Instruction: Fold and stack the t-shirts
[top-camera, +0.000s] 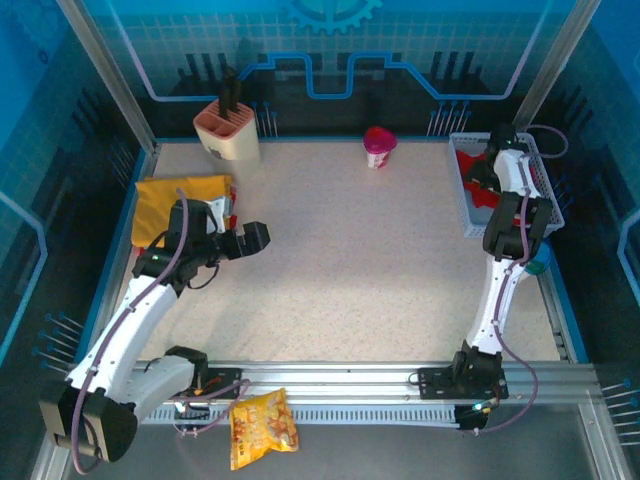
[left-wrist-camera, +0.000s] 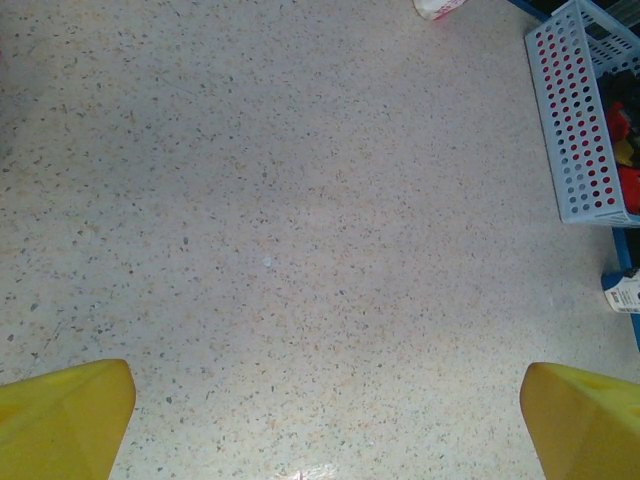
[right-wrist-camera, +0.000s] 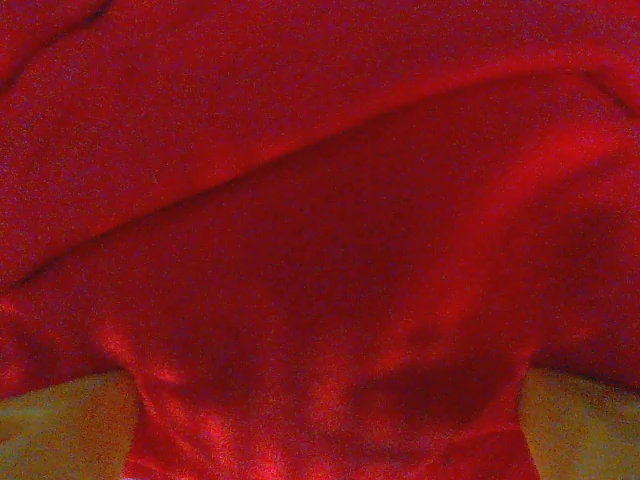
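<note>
Over the table's (top-camera: 370, 270) left side, the left gripper (top-camera: 258, 237) hangs empty with its jaws spread wide, beside the yellow t-shirt (top-camera: 160, 205) lying flat at the left edge. In the basket (top-camera: 463, 205) at the far right corner, the right gripper (right-wrist-camera: 325, 420) presses wide-jawed into the red t-shirt (right-wrist-camera: 320, 200). The cloth looks soft, light and limp, best pinched at a raised fold. The arm hides its collar and hems.
</note>
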